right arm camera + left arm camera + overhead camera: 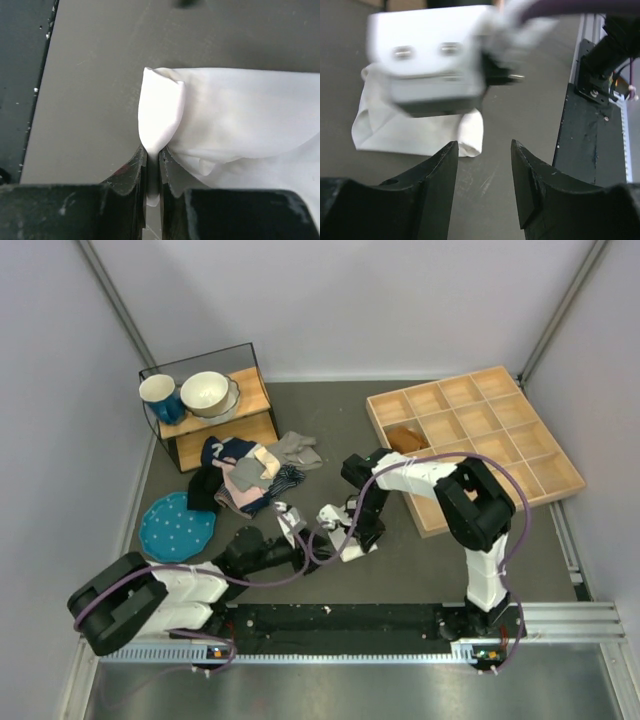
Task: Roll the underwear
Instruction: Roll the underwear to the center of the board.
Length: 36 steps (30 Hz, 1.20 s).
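Observation:
The white underwear (235, 115) lies on the grey table near the middle front. My right gripper (152, 155) is shut on a raised fold at its front edge, the cloth pinched between the jaws. In the left wrist view the underwear (420, 130) lies flat just beyond my left gripper (485, 150), which is open and empty with bare table between its jaws. The right gripper's white body (435, 60) hangs blurred over the cloth. In the top view both grippers meet over the underwear (350, 548), the left gripper (318, 528) on its left and the right gripper (362, 536) on its right.
A pile of mixed clothes (245, 475) lies at the back left beside a teal plate (177, 526). A shelf (215, 415) holds a blue cup and a bowl. A wooden compartment tray (480, 430) stands at the right. The black rail (580, 125) runs along the near edge.

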### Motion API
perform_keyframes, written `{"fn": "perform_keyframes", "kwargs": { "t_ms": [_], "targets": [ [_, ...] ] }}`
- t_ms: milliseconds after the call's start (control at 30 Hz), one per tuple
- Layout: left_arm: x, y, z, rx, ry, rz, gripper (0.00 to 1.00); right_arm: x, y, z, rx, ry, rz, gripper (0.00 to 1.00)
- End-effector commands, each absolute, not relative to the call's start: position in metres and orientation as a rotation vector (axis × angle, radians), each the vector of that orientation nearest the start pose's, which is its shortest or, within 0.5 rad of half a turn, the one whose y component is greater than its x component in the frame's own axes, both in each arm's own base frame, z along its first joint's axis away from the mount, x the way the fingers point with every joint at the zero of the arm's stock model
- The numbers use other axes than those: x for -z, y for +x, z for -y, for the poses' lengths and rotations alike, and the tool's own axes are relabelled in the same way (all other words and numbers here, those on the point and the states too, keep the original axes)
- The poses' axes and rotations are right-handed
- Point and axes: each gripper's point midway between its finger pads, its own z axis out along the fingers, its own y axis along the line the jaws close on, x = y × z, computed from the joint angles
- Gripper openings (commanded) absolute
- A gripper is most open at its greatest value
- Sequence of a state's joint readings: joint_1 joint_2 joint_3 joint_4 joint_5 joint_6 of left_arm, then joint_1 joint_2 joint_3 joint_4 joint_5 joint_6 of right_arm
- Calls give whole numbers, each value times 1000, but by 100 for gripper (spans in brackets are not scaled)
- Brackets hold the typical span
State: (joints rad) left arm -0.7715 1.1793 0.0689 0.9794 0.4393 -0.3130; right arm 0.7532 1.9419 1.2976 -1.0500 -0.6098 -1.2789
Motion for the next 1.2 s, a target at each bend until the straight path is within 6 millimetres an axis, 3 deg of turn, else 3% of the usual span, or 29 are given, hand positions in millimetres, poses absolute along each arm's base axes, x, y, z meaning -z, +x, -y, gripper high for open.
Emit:
{"fn": "perform_keyframes", "kwargs": {
  "t_ms": [0,67,667,767,800,833,900,933,1000,1033,1067,1167],
  "targets": [
    [-110,154,283,1009,906,-1467,52,-40,174,-253,-1165,-2346,-1821,5],
    [-103,147,289,1006,962,-1461,52,-37,174,-251,-1205,-2328,-1871,6],
    [-71,163,333,835,1236,-1514,56,-35,184,-255,-1310,-2245,-2025,10],
    [-75,174,327,808,1111,-1548,56,-36,183,-254,-1318,-2239,-2028,10],
    [-69,178,315,776,1038,-1591,57,-36,183,-253,-1315,-2240,-2029,10],
    [-89,189,309,757,931,-1547,63,-35,183,-253,-1315,-2245,-2028,10],
    [-88,194,287,756,793,-1589,74,-34,182,-252,-1316,-2246,-2032,10],
    [-102,208,273,729,674,-1575,84,-34,182,-252,-1315,-2248,-2035,10],
    [-105,209,258,773,572,-1595,93,-33,182,-252,-1313,-2250,-2035,10],
    [-118,218,248,800,474,-1589,97,-33,182,-252,-1311,-2251,-2036,10],
    [-112,220,241,798,444,-1629,99,-33,183,-252,-1309,-2247,-2038,10],
    [-125,232,224,808,306,-1641,99,-32,184,-252,-1307,-2245,-2045,10]
  ]
}}
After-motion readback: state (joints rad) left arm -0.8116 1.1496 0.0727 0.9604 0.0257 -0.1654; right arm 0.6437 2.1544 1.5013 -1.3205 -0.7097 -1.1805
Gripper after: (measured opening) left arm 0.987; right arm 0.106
